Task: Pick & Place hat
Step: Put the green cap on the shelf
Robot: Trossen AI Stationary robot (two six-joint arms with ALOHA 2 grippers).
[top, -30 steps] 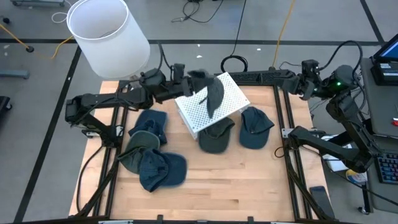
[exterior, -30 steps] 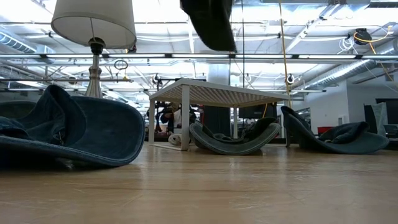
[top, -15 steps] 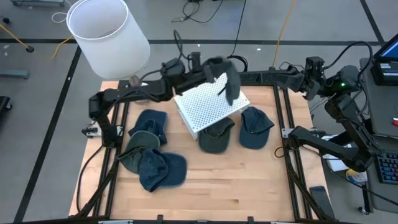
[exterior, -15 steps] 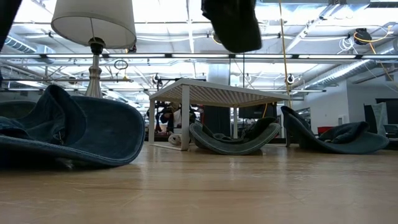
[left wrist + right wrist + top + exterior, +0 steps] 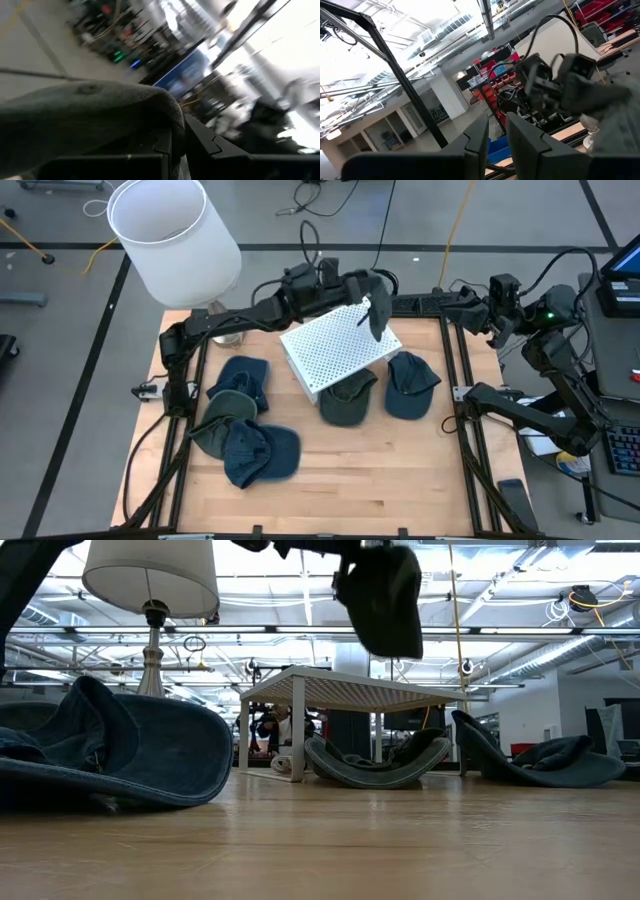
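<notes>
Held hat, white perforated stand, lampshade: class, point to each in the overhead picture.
Held hat (image 5: 377, 312): high view, on its hanging crown.
White perforated stand (image 5: 335, 350): high view, middle of its top.
Lampshade (image 5: 175, 240): high view, its outer wall.

Held hat (image 5: 377, 312) dark grey; perforated stand (image 5: 340, 347) white; lampshade (image 5: 175, 237) white; table (image 5: 400, 470) light wood.

The left arm stretches far across, its claw (image 5: 368, 292) clamped and raised. The right arm waits folded at the far right, claw (image 5: 478, 315) nearly closed.
</notes>
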